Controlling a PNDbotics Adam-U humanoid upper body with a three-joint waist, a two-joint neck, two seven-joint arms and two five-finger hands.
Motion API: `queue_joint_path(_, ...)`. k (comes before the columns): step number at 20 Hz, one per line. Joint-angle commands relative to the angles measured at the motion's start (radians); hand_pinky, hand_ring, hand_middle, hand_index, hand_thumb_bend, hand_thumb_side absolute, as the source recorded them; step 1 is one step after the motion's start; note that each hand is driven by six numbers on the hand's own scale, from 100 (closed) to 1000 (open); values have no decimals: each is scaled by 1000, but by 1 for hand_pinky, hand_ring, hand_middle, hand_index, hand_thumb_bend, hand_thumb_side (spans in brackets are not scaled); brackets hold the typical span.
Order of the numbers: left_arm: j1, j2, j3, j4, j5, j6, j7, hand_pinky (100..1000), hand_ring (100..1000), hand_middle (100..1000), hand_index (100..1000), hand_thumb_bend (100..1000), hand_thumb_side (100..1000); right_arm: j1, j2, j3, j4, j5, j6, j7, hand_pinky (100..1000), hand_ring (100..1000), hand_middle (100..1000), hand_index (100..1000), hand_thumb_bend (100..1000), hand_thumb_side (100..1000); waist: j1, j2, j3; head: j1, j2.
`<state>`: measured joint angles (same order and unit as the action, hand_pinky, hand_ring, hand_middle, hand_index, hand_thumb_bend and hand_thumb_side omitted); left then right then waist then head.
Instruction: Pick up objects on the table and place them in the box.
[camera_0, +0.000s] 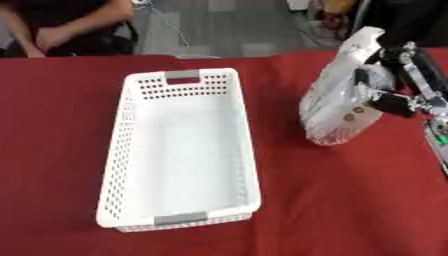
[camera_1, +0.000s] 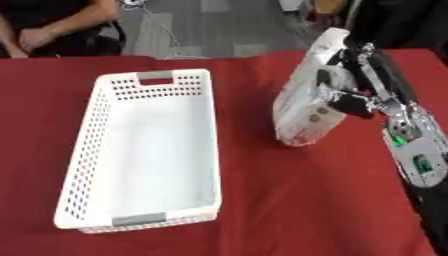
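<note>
crinkly white plastic bag (camera_1: 302, 105), long axis near upright, right of the perforated white box (camera_0: 131, 150) on red cloth (camera_0: 350, 200). right hand (camera_1: 346, 92) clasps bag's side.

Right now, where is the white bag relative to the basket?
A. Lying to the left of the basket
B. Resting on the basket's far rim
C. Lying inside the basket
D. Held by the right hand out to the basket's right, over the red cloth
D. The right hand has its fingers curled on the white bag, which sits to the right of the white basket over the red cloth; nothing shows inside the basket.
</note>
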<state>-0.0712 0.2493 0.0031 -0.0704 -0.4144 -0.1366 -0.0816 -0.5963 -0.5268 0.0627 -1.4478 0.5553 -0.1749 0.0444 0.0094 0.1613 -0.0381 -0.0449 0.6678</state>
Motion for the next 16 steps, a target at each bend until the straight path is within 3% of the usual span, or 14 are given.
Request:
queue_joint_path(1,1,23,1,1,-5,1,0,648,616,685,804,100,253,-6,-24,-3,-22,-4,3,-22,100,100,100,228,100,100,-1,-11,2,-13,-10)
queue_joint_path(6,1,23,1,0,-4,1,0,649,616,685,804,100,254,-6,-25,-2,-37,33,-9,-29,100,100,100,184,100,100,-1,-11,2,-13,-10)
queue_joint_path(16,1,23,1,0,-3,1,0,649,616,685,804,100,254,-5,-25,-5,-48,58,-17,-59,100,100,100,180,100,100,0,-11,0,-13,-11)
